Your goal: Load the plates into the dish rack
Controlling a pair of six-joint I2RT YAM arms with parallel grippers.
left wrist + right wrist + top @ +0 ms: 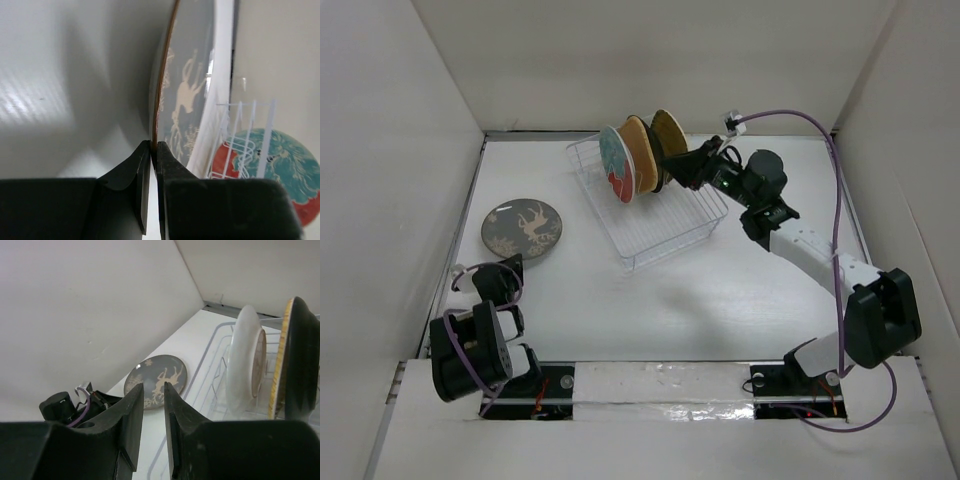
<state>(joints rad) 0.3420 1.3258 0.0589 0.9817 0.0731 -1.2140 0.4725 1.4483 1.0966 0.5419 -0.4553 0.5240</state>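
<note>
No text, label, brand, number or sign could be read in any of the views. The only markings were pictures: a pale antlered animal with sprigs on the grey round plate [523, 228] lying on the table, and a red-and-teal pattern on the round plate [616, 165] standing in the rack.
</note>
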